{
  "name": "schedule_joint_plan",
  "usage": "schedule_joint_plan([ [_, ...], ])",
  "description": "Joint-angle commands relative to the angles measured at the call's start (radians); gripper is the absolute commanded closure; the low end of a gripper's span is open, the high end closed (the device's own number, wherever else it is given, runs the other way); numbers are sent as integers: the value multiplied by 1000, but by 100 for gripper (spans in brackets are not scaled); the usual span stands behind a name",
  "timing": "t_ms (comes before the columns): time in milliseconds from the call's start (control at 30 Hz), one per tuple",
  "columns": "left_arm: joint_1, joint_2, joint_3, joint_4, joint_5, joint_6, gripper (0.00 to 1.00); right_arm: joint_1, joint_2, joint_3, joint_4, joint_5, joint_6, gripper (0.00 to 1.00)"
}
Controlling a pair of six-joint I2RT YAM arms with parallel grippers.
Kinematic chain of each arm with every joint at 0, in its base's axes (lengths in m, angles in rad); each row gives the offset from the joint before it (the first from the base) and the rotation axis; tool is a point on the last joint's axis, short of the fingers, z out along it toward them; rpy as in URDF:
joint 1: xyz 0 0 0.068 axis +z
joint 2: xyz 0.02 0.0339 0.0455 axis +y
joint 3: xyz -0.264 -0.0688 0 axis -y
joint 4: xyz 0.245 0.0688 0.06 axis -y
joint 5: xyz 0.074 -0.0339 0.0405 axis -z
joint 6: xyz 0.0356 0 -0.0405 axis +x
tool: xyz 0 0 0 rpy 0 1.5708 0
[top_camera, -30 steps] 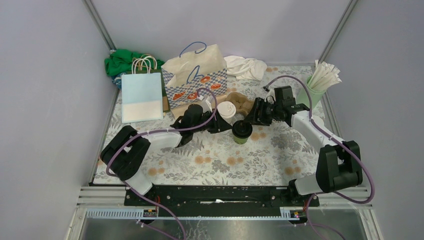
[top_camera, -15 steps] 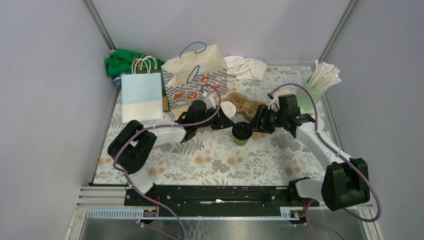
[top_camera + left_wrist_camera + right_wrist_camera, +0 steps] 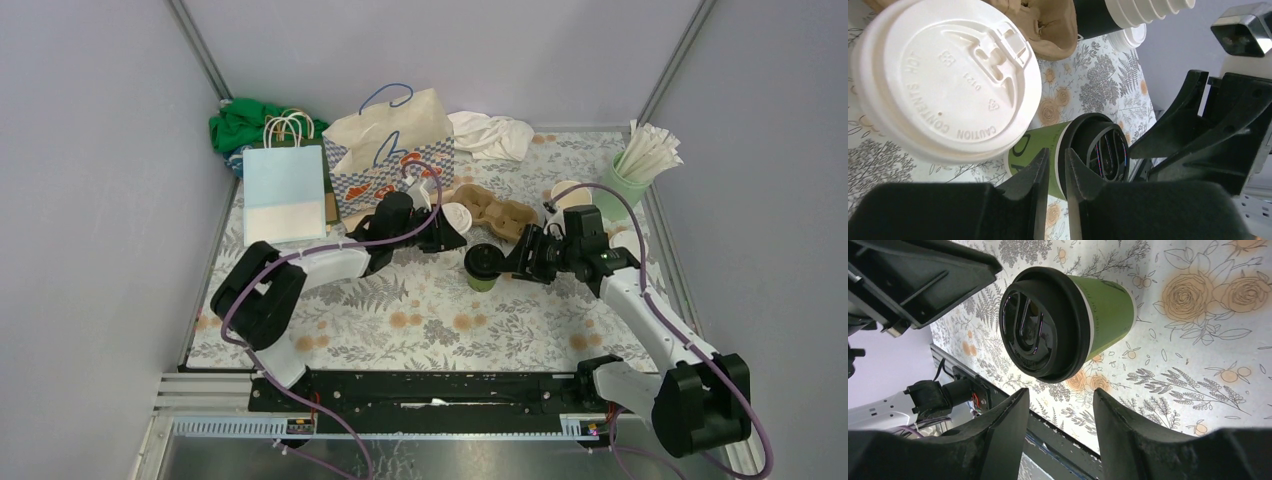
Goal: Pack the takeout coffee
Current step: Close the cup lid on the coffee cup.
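Nearest me, on the floral tablecloth [image 3: 430, 320], the green paper cup with a black plastic lid [image 3: 1068, 322] stands upright mid-table. My right gripper [image 3: 1060, 392] waits just to its right. The jaws are spread wide and aimed at the cup's side, the cup lies just beyond the fingertips, and nothing is held. I read that as the line-up for a side grasp, at about lid height.

A little farther and to the left, my left gripper [image 3: 1054, 160] points toward the same cup, its jaws drawn almost together with only a thin empty slit between them. The white-lidded paper cup [image 3: 948, 82] sits upright right beside those fingers. I cannot tell whether they touch it; the narrow jaws suggest nudging or steadying, not gripping.

Just beyond it lies the brown moulded-pulp cup carrier [image 3: 500, 210]. The white-lidded cup is at the carrier's left end, though I cannot tell whether it sits in a pocket. I judge the carrier is where the green cup belongs.

Farther left stands the cream paper bag with blue checks [image 3: 390, 150], mouth up, probably the final destination.
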Motion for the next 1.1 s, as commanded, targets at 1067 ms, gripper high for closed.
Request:
schedule_joint_plan([
  [1067,-63,-91,-205,267,31,-169,71,-7,289,259,31,119,-56,73],
])
